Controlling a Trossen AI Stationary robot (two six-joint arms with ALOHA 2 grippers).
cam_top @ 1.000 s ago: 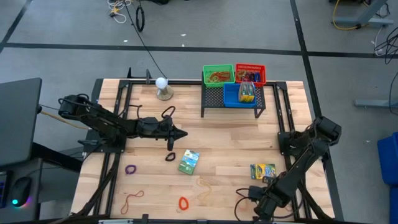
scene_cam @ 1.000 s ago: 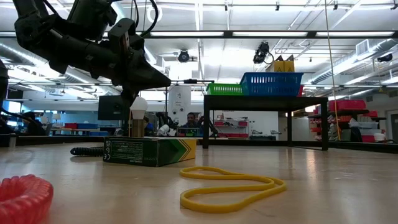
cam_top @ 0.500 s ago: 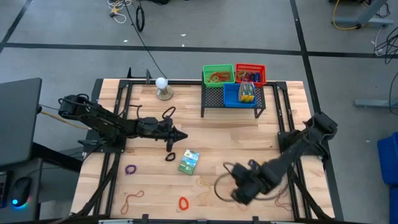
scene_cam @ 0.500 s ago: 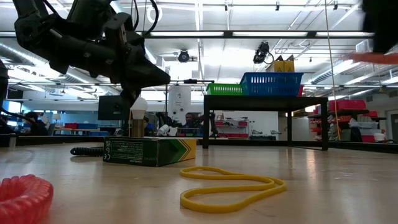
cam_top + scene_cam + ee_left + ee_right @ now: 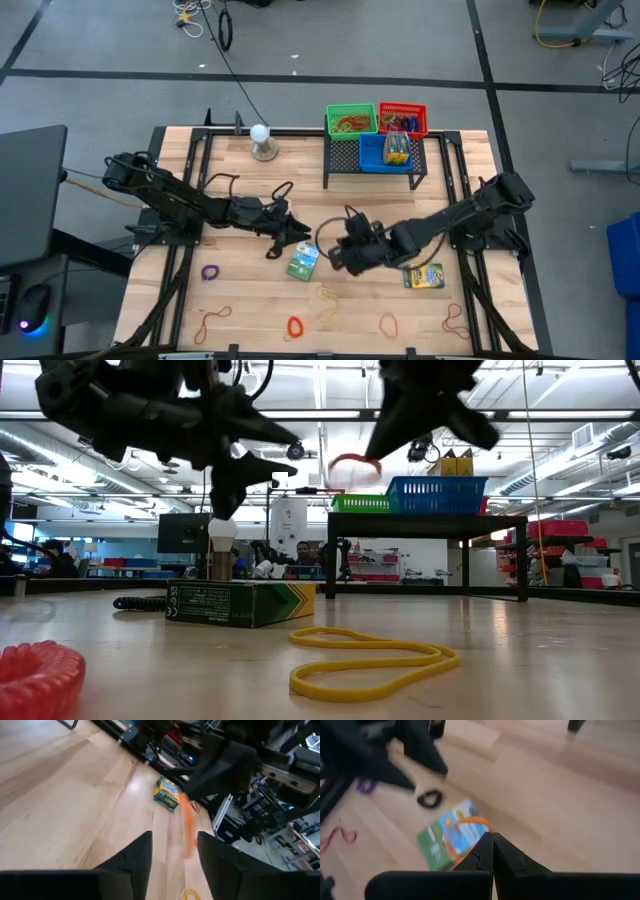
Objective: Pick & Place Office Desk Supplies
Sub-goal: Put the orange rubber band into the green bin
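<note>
My right gripper (image 5: pixel 333 252) reaches in from the table's right to mid-table and is shut on an orange-red rubber band (image 5: pixel 471 823), above the green crayon box (image 5: pixel 303 260). The box lies flat on the table. My left gripper (image 5: pixel 298 232) hovers open just left of it, with nothing between its fingers (image 5: pixel 145 851), above a black loop (image 5: pixel 272 250). A yellow crayon box (image 5: pixel 423 275) lies flat toward the near right. A purple loop (image 5: pixel 209 271) lies at the left. My right gripper pinches the rubber band between its two shut fingertips (image 5: pixel 485 845), at one spot of the loop (image 5: pixel 481 826). The fingers slant down from the table's right. The band (image 5: pixel 355 462) is lifted clear of the table and hangs slack beside the fingertips.
A black mesh rack (image 5: pixel 345 160) at the far side carries green (image 5: pixel 351 121), red (image 5: pixel 402 118) and blue (image 5: pixel 385 152) baskets. A white ball on a stand (image 5: pixel 262 140) is at far left of it. Rubber bands and loops (image 5: pixel 295 326) lie along the near edge.
My right gripper has swung from the near right corner up and toward the table's middle, carrying the orange-red band clear of the table. My left gripper has opened and shifted slightly toward the near edge.
</note>
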